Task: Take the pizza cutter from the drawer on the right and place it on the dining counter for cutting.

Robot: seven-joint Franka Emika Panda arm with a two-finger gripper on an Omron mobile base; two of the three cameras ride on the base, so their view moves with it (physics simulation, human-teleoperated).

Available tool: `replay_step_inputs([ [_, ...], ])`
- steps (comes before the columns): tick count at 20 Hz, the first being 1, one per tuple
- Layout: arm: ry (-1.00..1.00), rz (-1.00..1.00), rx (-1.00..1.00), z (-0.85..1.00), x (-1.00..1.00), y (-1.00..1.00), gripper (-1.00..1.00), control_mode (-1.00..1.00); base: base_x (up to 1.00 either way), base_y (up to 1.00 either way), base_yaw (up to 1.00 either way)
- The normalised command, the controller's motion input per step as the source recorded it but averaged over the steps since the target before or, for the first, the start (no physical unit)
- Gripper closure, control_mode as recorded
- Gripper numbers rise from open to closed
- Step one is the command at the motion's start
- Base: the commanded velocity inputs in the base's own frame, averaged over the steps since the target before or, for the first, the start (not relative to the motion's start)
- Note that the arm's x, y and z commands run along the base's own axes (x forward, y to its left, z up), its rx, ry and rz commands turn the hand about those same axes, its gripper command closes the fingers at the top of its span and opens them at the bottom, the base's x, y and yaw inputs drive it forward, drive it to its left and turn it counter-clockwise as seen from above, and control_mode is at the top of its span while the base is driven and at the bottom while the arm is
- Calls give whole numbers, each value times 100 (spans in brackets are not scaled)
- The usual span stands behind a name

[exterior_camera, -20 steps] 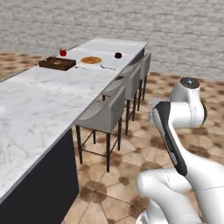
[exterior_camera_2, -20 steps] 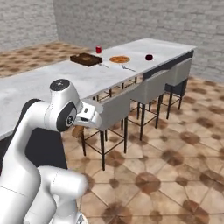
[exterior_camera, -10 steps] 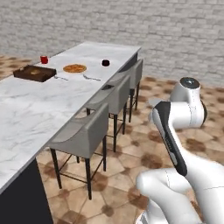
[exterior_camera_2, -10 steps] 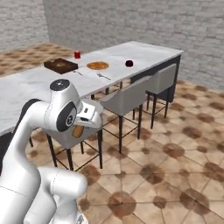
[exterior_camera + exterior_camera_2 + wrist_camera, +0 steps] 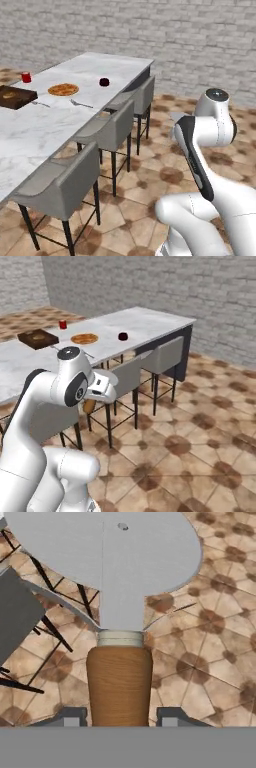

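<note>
Pizza cutter point(image 5: 120, 612) sits clamped in the gripper point(image 5: 120, 718), orange-brown handle between the two finger tips, round silvery wheel pointing sideways, across the gripper's line. Long axis of the tool lies across the gripper's approach axis. Below it in the hand view: brown tiled floor point(image 5: 210, 637) and part of a grey stool point(image 5: 15, 614), not marble, so the tool is not yet over the dining counter.

Dining counter point(image 5: 35, 132) lies to the robot's left in both base views, long edge running away toward the brick wall point(image 5: 150, 40), with a row of stools point(image 5: 107, 130) tucked along its near edge between arm and slab. My read: the coming move needs a reach leftward over the stools to get past that edge, then a lowering onto bare marble.

Right base view shows a sliver of orange-brown handle point(image 5: 89, 405) under the arm's wrist, just off the counter's near edge and above a stool; the left base view hides the hand behind the arm's own links.

On the slab toward its far end: a pizza point(image 5: 63, 89), a dark wooden board point(image 5: 15, 96), a red cup point(image 5: 26, 77), a dark red bowl point(image 5: 104, 81), two forks point(image 5: 80, 103). Marble nearer the robot looks free for placing.
</note>
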Motion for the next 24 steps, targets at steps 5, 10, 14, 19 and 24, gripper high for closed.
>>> replay_step_inputs([
  [5, 0, 0, 0, 0, 0, 0, 100, 100, 69, -88, 26],
  [10, 0, 0, 0, 0, 0, 0, 100, 100, 70, -81, 43],
  [14, 0, 0, 0, 0, 0, 0, 100, 100, 73, -85, 47],
  [19, 0, 0, 0, 0, 0, 0, 100, 100, 68, -87, 47],
  [24, 0, 0, 0, 0, 0, 0, 100, 100, 62, -74, 47],
])
